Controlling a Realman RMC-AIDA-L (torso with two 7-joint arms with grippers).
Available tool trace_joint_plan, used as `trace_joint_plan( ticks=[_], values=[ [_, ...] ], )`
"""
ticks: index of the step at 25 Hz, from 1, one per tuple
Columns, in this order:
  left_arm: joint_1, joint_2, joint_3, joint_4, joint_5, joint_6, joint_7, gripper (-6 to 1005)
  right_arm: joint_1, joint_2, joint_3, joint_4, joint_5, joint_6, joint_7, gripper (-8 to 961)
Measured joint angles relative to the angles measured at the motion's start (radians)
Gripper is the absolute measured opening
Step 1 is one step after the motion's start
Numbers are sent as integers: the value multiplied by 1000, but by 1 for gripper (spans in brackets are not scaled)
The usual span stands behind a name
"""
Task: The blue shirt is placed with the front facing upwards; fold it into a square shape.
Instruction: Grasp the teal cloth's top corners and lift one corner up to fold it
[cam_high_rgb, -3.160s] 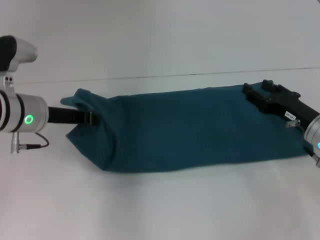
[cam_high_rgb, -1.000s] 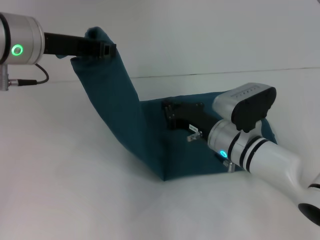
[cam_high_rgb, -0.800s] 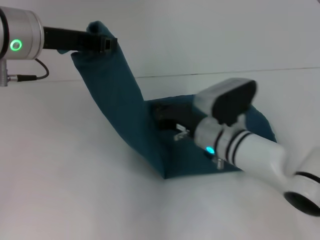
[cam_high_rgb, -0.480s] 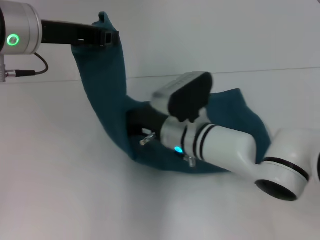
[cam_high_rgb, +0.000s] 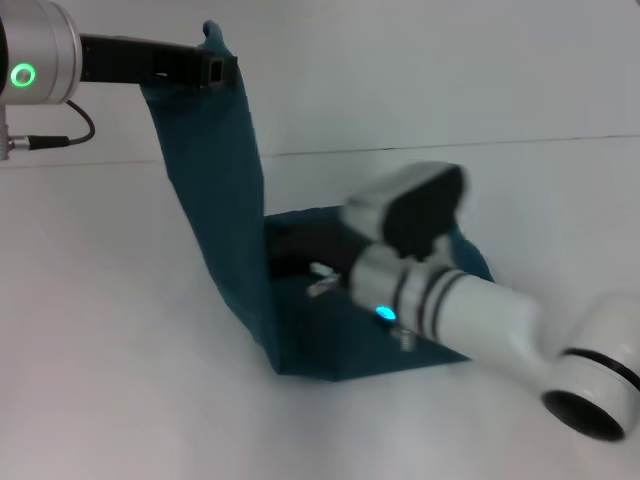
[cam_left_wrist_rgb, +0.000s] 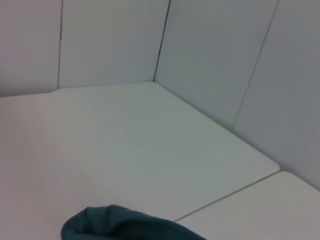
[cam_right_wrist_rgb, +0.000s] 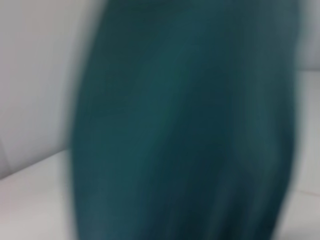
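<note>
The blue shirt (cam_high_rgb: 225, 200) is mid-fold, already a narrow band: the left gripper (cam_high_rgb: 212, 68), jaws clamped on one end, holds it high, the rest lies on the counter (cam_high_rgb: 110, 330) under the right gripper (cam_high_rgb: 285, 250), whose jaws I cannot tell; squaring remains.

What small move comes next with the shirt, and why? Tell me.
Probably carry the left gripper rightward and down. It holds one end of the blue shirt high, while the right gripper moves over the part lying on the table, so the fold is unfinished.
</note>
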Motion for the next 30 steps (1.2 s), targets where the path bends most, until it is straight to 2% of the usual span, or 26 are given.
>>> trace_joint_plan(
  ticks=[3,6,19,23,26,30],
  values=[
    [1,0,0,1,0,1,0,42,-69,-1,56,-23,0,-28,-11,1],
    [1,0,0,1,0,1,-1,43,-86,0,69,-29,-1,-24,-12,1],
    [-3,-1,5,16,-6,1,0,43,66,14,79,88,-132,161,-1,2],
    [-4,-1,5,17,-17,1,2,42,83,20,93,98,-153,181,-5,2],
    [4,0,6,17,-25,1,3,42,51,15,124,95,-153,171,-8,2],
    [20,-1,8,15,-26,1,5,42,-68,0,181,76,-154,59,-29,2]
  ],
)
